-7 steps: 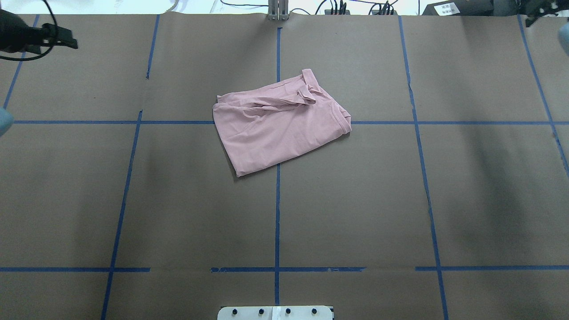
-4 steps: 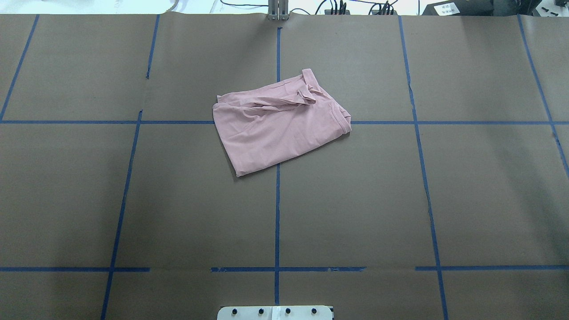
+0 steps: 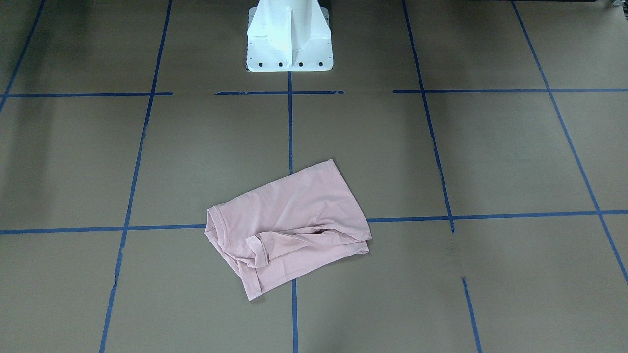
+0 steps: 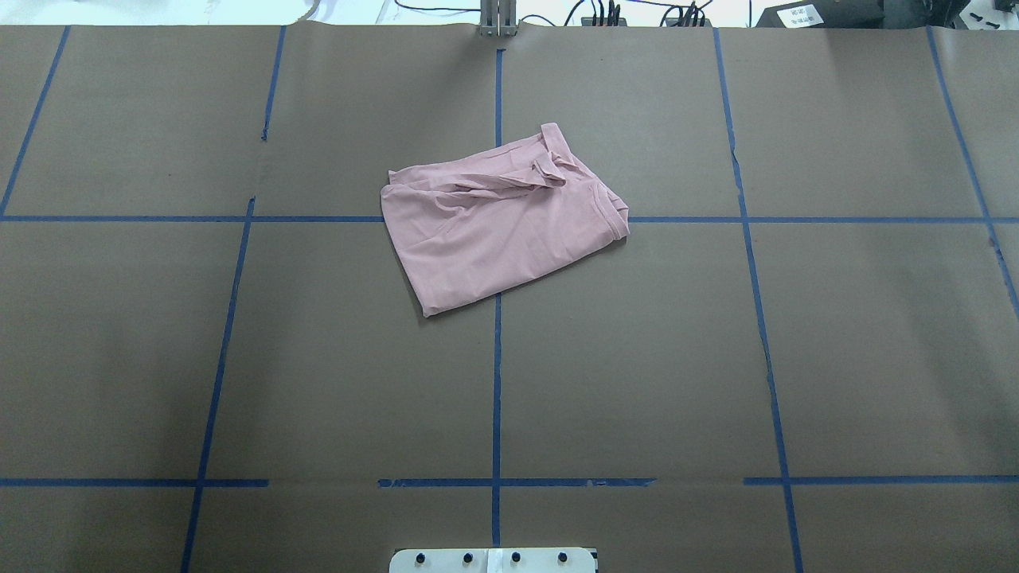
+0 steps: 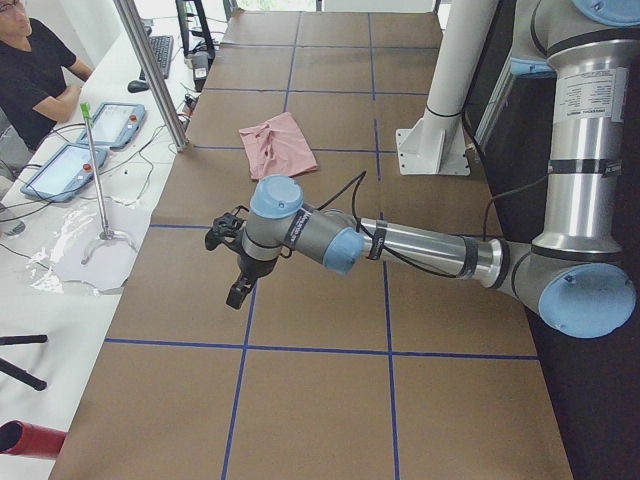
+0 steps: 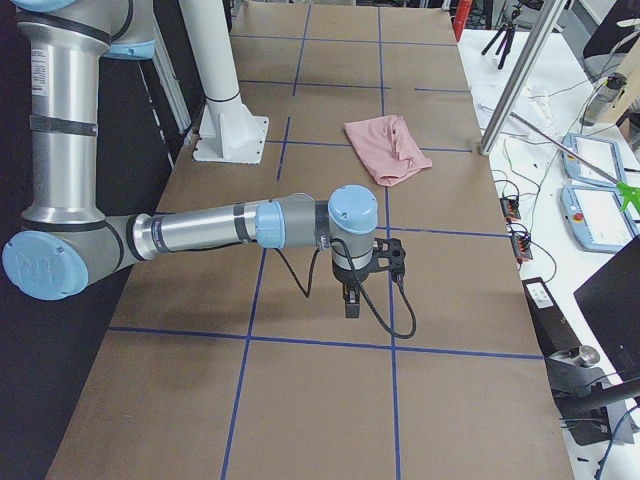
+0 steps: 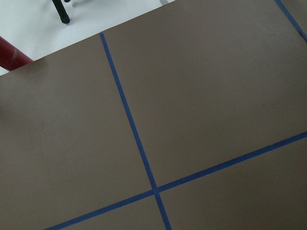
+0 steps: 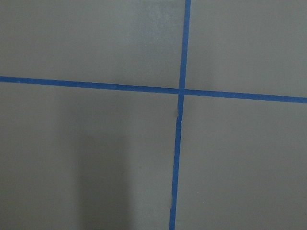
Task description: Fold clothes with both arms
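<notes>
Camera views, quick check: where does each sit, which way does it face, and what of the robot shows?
Front-facing: across the table, steeply down on the T-shirt; only the pedestal shows.
Overhead: behind the robot, forward and down; only the pedestal's foot shows.
Exterior left: table's left end, along it; left arm near.
Exterior right: opposite end; right arm near.
Left wrist: down on blue tape, table edge; no robot parts.
Right wrist: down on a tape cross; no robot parts.
Shared: both side views show T-shirt and pedestal.

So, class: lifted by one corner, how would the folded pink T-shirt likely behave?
Probably floppy: the pink T-shirt shows soft wrinkles, so it would droop. Its loosely stacked layers would likely unfold. Thin, flat-lying cloth suggests it is light.
</notes>
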Controlling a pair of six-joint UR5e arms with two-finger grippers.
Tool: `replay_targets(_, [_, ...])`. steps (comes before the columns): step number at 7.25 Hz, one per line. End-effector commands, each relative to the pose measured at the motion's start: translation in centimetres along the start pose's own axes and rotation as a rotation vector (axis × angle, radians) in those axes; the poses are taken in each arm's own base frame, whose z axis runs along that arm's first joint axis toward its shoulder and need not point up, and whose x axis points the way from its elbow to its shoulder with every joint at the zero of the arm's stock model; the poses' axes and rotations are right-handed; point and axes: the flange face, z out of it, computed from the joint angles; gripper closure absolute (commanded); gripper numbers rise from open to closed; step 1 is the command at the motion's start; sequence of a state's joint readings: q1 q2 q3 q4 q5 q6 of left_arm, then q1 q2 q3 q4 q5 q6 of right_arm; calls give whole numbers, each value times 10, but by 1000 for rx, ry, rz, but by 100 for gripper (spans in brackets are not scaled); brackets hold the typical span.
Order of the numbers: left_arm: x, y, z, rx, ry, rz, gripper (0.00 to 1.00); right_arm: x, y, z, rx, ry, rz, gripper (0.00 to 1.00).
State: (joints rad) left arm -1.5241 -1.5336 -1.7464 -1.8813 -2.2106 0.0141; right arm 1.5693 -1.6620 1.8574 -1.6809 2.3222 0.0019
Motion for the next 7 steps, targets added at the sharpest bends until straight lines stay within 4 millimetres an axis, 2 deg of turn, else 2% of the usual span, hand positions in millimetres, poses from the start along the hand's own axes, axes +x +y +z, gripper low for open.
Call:
replay_targets(1, [-16, 31, 21, -58, -16, -45, 0, 7, 4, 8, -17, 3, 21, 0])
replay_targets(2, [-19, 44, 24, -79, -10, -62, 0, 12, 5, 13, -28, 4, 30, 0])
replay_targets(3, [-20, 49, 28, -116, -5, -88, 0, 24, 7, 26, -54, 4, 50, 0])
replay_targets(6, [-19, 59, 39, -229, 102, -191, 0, 27, 8, 30, -61, 4, 56, 0])
replay_targets(7, [-11, 55, 37, -243, 104, -190, 0, 28, 8, 30, -62, 4, 53, 0])
